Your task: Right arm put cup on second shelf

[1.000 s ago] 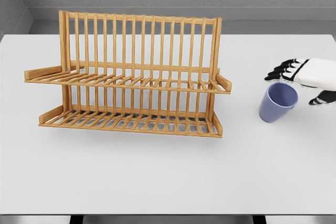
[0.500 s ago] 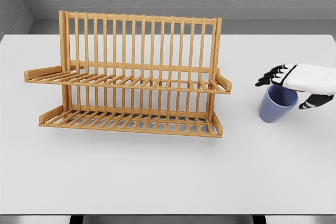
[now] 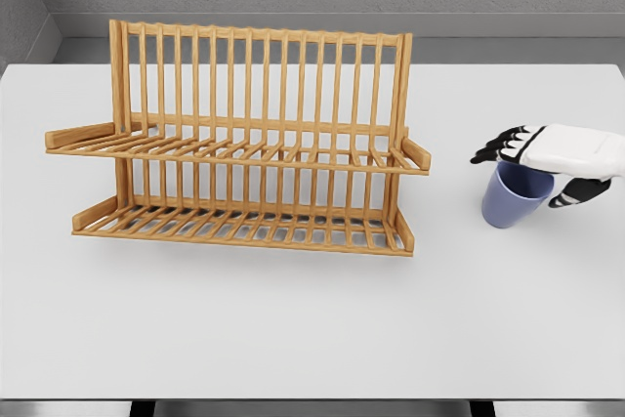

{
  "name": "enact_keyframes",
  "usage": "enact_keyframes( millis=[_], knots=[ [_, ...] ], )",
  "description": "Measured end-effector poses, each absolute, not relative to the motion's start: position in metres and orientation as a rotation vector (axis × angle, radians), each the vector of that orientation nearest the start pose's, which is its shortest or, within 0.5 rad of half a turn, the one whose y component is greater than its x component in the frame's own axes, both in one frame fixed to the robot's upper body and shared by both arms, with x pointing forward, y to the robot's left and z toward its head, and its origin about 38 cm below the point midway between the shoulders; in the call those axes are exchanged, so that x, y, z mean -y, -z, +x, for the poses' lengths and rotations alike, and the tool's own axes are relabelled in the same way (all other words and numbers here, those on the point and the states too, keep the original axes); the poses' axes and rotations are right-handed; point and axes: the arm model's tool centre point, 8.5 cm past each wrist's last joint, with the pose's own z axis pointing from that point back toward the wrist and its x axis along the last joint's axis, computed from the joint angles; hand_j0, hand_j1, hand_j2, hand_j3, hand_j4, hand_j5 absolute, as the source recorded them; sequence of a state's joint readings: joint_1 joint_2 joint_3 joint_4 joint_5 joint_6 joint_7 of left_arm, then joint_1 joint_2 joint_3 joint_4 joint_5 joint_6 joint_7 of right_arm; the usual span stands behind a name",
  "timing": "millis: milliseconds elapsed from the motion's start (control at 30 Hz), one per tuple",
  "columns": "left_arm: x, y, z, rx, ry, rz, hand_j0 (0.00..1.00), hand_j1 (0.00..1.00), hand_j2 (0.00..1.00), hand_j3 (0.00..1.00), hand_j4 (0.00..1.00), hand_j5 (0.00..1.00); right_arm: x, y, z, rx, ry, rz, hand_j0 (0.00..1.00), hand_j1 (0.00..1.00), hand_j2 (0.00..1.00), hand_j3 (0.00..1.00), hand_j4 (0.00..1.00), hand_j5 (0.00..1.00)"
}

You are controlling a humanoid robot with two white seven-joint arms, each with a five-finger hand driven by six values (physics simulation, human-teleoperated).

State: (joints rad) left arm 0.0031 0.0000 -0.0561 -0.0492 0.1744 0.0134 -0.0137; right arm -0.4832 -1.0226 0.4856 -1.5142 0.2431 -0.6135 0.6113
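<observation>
On one white table (image 3: 293, 319), one two-shelf rack (image 3: 244, 144); right hand (image 3: 557, 153), fingers spread, covers one blue cup (image 3: 510, 200).

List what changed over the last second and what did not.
The right hand slid left and down over the blue cup, covering its rim, fingers on either side; a closed grip isn't clear. The cup stayed on the table, and the wooden rack did not move.

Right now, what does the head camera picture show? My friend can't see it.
A white right robot hand reaches in from the right, over the top of a blue cup standing on a white table. To the left stands a wooden two-shelf dish rack, with nothing on its shelves.
</observation>
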Motion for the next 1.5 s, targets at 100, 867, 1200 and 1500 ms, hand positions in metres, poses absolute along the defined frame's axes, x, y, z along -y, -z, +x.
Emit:
enact_keyframes(
  millis=[100, 867, 1200, 1500],
  knots=[
    [-0.269, 0.263, 0.014, 0.039, -0.117, 0.067, 1.0, 1.0, 1.0, 1.0, 1.0, 1.0, 0.377, -0.225, 0.396, 1.262, -2.044, -0.36, 1.0, 1.0, 1.0, 1.0, 1.0, 1.0],
    [-0.269, 0.263, 0.014, 0.039, -0.117, 0.067, 1.0, 1.0, 1.0, 1.0, 1.0, 1.0, 0.375, -0.225, 0.399, 1.252, -2.049, -0.365, 0.61, 0.61, 0.61, 0.61, 0.61, 0.61],
    [-0.269, 0.263, 0.014, 0.039, -0.117, 0.067, 1.0, 1.0, 1.0, 1.0, 1.0, 1.0, 0.375, -0.248, 0.407, 1.286, -2.056, -0.426, 0.6, 0.6, 0.6, 0.6, 0.6, 0.6],
    [-0.269, 0.263, 0.014, 0.039, -0.117, 0.067, 1.0, 1.0, 1.0, 1.0, 1.0, 1.0, 0.375, -0.276, 0.415, 1.323, -2.061, -0.501, 0.6, 0.6, 0.6, 0.6, 0.6, 0.6]
  ],
)
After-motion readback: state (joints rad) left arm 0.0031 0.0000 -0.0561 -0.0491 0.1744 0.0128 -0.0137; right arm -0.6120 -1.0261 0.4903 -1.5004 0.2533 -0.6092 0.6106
